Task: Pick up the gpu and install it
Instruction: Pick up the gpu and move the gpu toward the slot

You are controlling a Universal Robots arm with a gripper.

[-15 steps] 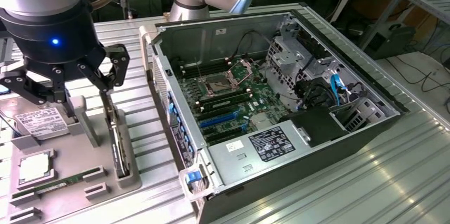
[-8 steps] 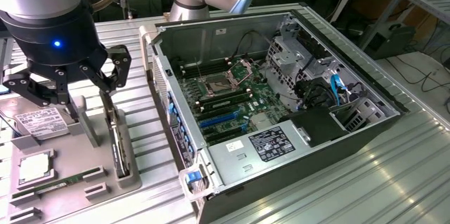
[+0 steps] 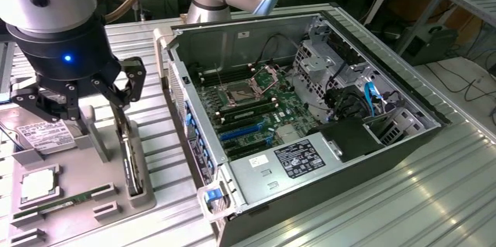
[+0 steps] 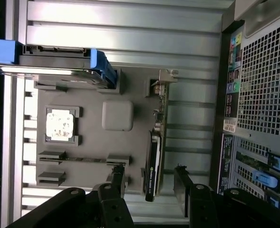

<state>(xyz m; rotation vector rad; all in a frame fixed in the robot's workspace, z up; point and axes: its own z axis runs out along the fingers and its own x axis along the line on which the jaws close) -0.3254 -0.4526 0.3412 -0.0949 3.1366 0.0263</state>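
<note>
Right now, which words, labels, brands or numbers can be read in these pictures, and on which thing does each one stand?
No text reads clearly enough to quote.
Black label on the silver power supply box: white print, too small.
White label on the silver hard drive: blurred.
Edge of the green-and-black gpu card: small green mark, unreadable.
Coloured stickers on the black computer case, back panel: too small.
</note>
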